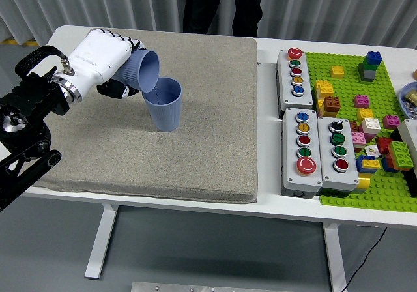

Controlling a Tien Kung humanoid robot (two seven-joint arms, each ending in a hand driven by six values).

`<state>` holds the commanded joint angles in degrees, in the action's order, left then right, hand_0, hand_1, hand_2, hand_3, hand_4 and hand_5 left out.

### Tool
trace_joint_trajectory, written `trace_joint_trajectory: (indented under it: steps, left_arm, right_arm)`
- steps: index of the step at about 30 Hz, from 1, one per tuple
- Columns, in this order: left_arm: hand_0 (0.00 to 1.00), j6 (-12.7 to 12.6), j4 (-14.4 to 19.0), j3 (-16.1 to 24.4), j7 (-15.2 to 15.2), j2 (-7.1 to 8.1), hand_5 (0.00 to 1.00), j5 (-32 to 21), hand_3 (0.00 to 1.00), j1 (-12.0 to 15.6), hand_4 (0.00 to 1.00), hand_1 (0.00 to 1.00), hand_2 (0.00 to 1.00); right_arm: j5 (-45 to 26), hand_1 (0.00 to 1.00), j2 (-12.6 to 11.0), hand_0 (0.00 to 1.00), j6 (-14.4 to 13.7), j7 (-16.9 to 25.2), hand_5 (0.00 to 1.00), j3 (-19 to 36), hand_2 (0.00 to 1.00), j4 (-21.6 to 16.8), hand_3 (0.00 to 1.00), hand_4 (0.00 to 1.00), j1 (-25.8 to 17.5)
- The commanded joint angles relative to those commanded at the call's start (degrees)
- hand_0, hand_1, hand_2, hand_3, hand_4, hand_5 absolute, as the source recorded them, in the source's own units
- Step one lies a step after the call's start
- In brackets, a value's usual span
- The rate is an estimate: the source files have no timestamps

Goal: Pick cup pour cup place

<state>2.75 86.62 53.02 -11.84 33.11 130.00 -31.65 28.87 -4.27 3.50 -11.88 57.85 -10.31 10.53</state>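
We see a white table [273, 204] with a grey-beige mat [163, 155] covering its left part. The left hand [98, 60] is clamped around a blue cup [142, 70], tipped on its side with its mouth over the rim of a second blue cup [163, 104] standing upright on the mat. To the right lie 3 grey button boxes [313, 142] and a green baseplate [371, 188] strewn with bricks. A person in dark clothing [225, 5] stands at the far side before a pleated grey curtain [339, 8].
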Motion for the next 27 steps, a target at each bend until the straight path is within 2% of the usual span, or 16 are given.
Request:
trace_joint_trajectory:
  steps: [19, 27]
  left_arm:
    - [0.580, 0.65, 0.14, -0.85, -0.77, 0.36, 0.002, 0.00, 0.563, -0.41, 0.582, 0.537, 0.589]
    - [0.589, 1.29, 0.51, -1.58, -1.07, 0.98, 0.002, 0.00, 0.564, -1.16, 0.577, 0.540, 0.592]
  right_arm:
    - [-0.13, 0.680, 0.01, 0.676, -0.02, 0.01, 0.164, -0.07, 0.695, 0.00, 0.645, 0.429, -0.02]
    - [0.08, 0.679, 0.08, 0.676, -0.02, -0.04, 0.164, -0.03, 0.693, 0.00, 0.645, 0.430, -0.31]
